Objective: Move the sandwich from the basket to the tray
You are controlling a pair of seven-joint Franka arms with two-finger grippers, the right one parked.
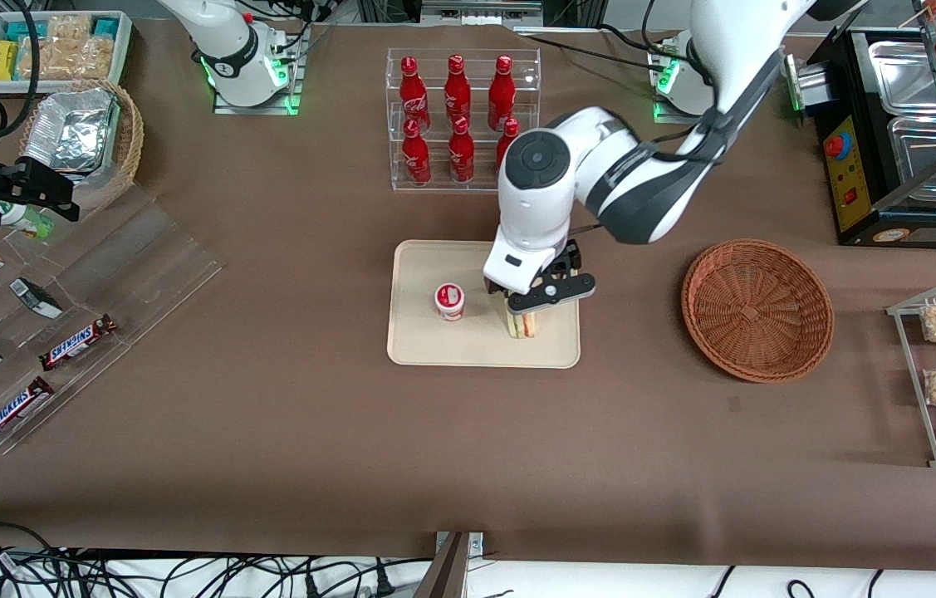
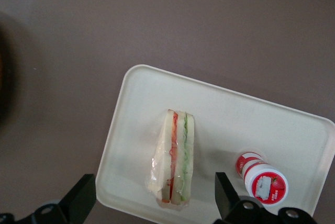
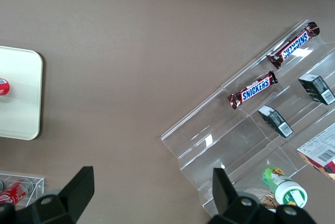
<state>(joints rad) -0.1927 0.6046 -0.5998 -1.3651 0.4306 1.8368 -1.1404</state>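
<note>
The sandwich, a clear-wrapped wedge with red and green filling, stands on its edge on the cream tray, at the tray's end toward the working arm. It also shows in the left wrist view on the tray. My left gripper hangs well above it, open. Its two black fingers stand wide apart, without touching the sandwich. The reddish-brown basket sits empty on the table, toward the working arm's end.
A small red-and-white lidded cup stands on the tray beside the sandwich. A clear rack of red bottles stands farther from the front camera than the tray. Snickers bars lie on an acrylic stand toward the parked arm's end.
</note>
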